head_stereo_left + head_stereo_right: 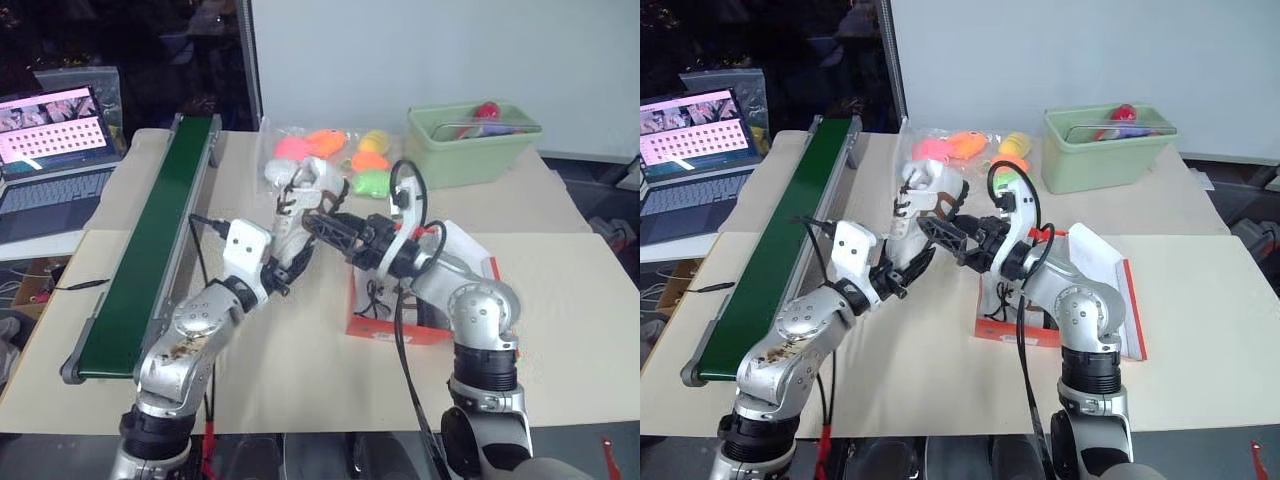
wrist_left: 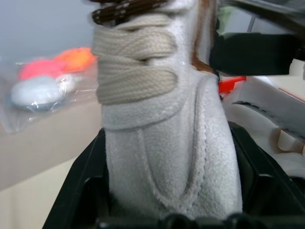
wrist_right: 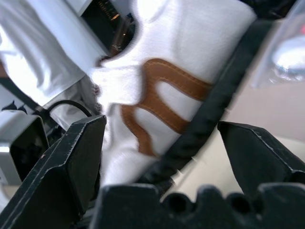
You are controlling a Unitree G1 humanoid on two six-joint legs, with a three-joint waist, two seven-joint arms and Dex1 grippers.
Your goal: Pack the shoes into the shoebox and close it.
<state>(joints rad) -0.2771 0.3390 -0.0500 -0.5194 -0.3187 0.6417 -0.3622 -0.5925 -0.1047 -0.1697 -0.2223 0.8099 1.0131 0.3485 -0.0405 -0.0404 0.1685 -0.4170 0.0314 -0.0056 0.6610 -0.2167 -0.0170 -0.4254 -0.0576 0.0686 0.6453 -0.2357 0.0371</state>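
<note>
A: From the head view, our left gripper [image 1: 303, 205] is clamped on a small cream suede shoe with brown laces [image 1: 312, 180], held above the table, left of the open red-orange cardboard shoebox [image 1: 400, 325].

B: Our right gripper [image 1: 318, 228] stands spread wide at the shoe, gripping nothing.

A: Left wrist: fingers [image 2: 81, 183] squeeze the shoe's [image 2: 167, 143] sides.

B: Right wrist: shoe [image 3: 190, 57] between our spread fingertips [image 3: 71, 157]. We think a mistimed handover could drop it, or cables could snag. Open tabletop lies near-left.
</note>
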